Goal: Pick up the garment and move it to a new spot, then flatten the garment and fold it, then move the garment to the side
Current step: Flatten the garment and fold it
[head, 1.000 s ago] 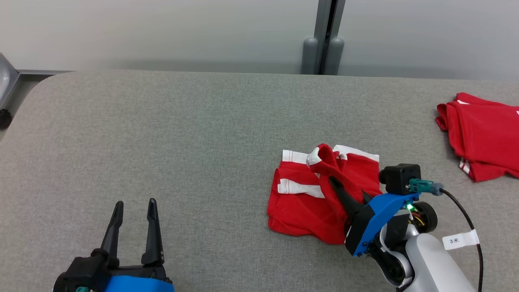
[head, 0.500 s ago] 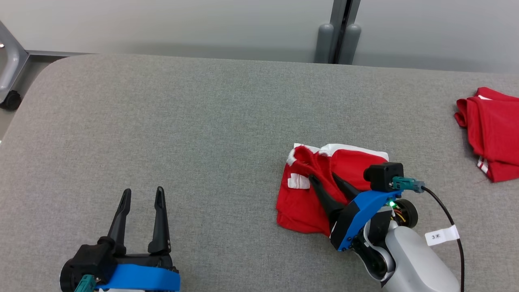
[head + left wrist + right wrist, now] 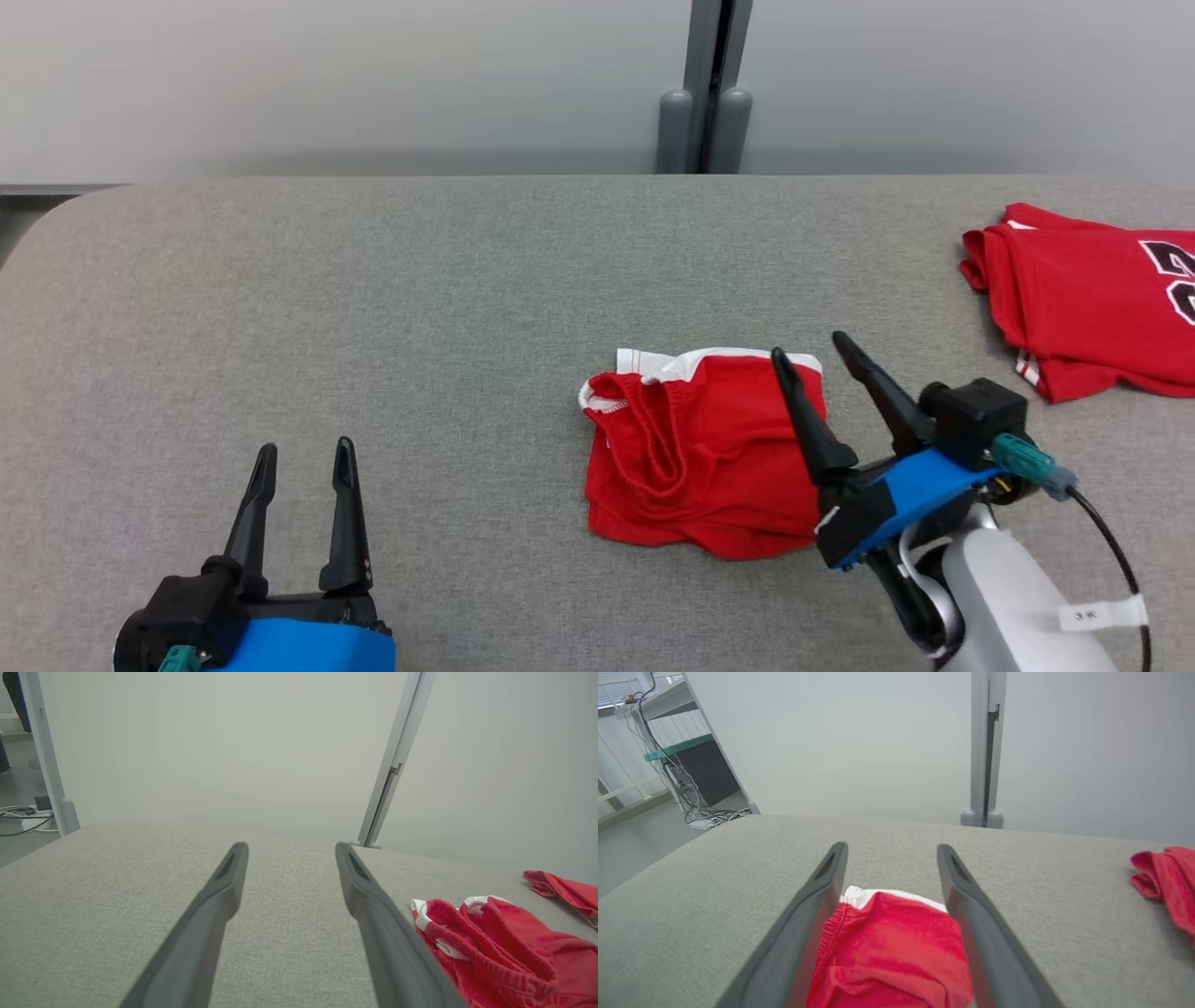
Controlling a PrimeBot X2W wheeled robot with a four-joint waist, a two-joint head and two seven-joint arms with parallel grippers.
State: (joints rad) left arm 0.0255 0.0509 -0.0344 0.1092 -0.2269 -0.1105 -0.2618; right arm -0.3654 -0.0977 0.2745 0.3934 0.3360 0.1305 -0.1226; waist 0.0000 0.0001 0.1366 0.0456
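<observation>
The garment point(image 3: 700, 457) is a pair of red shorts with white trim, lying folded in a rumpled bundle on the grey table, right of centre. It also appears in the left wrist view point(image 3: 495, 947) and the right wrist view point(image 3: 887, 952). My right gripper point(image 3: 808, 343) hangs open just above the garment's right edge, with nothing between its fingers. Over the table's near left my left gripper point(image 3: 303, 448) stands open and empty, well apart from the garment.
A second red garment point(image 3: 1083, 299) with dark lettering lies at the table's far right edge. The grey table point(image 3: 373, 308) has a rounded far-left corner. A wall with a vertical post point(image 3: 705, 84) runs behind it. A cable point(image 3: 1111, 560) trails from my right wrist.
My right gripper has opened and let go of the raised fold of the garment, which has dropped flat. The gripper has pulled back to the right. The head camera has shifted.
</observation>
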